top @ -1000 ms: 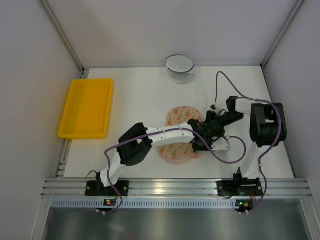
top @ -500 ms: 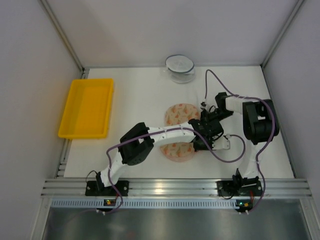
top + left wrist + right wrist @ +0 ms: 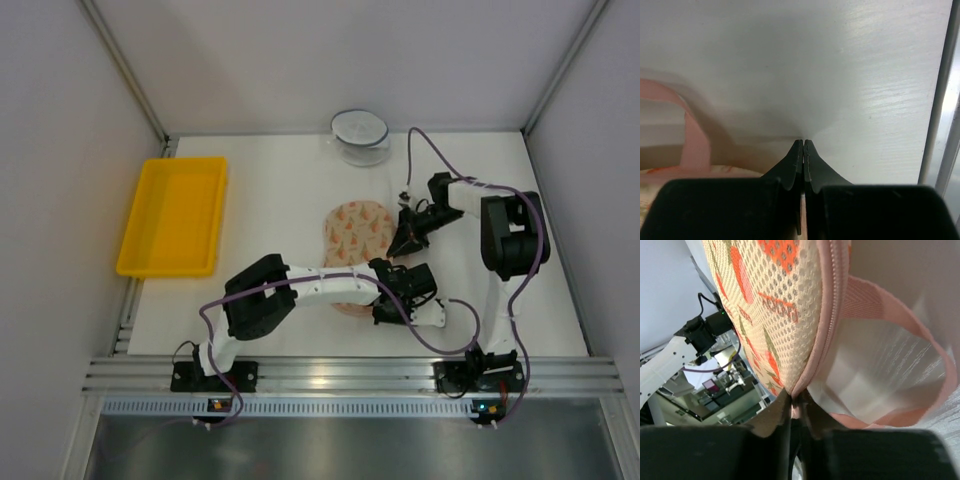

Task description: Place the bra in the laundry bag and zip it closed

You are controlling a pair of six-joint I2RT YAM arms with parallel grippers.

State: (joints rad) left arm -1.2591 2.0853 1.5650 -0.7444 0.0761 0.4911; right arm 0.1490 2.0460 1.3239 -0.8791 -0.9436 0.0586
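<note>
The laundry bag (image 3: 355, 232) lies mid-table, cream mesh with an orange print and pink zip edging. My left arm crosses its near half. In the right wrist view the laundry bag (image 3: 770, 300) fills the upper left. My right gripper (image 3: 796, 402) is shut on its pink zip edging, beside a pink loop (image 3: 935, 365). From above, the right gripper (image 3: 403, 243) sits at the bag's right edge. My left gripper (image 3: 430, 316) rests just right of the bag's near end. The left gripper (image 3: 803, 144) is shut, its tips bare over the white table. The bag (image 3: 690, 172) is behind it to the left. The bra is hidden.
A yellow plastic tray (image 3: 175, 215) stands at the table's left side. A clear round bowl (image 3: 360, 135) sits at the back centre. White walls close in the table on three sides. A metal rail (image 3: 350, 375) runs along the near edge, and the rail (image 3: 940, 125) also appears right of the left gripper.
My right gripper swung left to the bag's right edge and shut on the pink edging. My left arm drew back toward the near edge. The bag's far half shifted slightly left.
</note>
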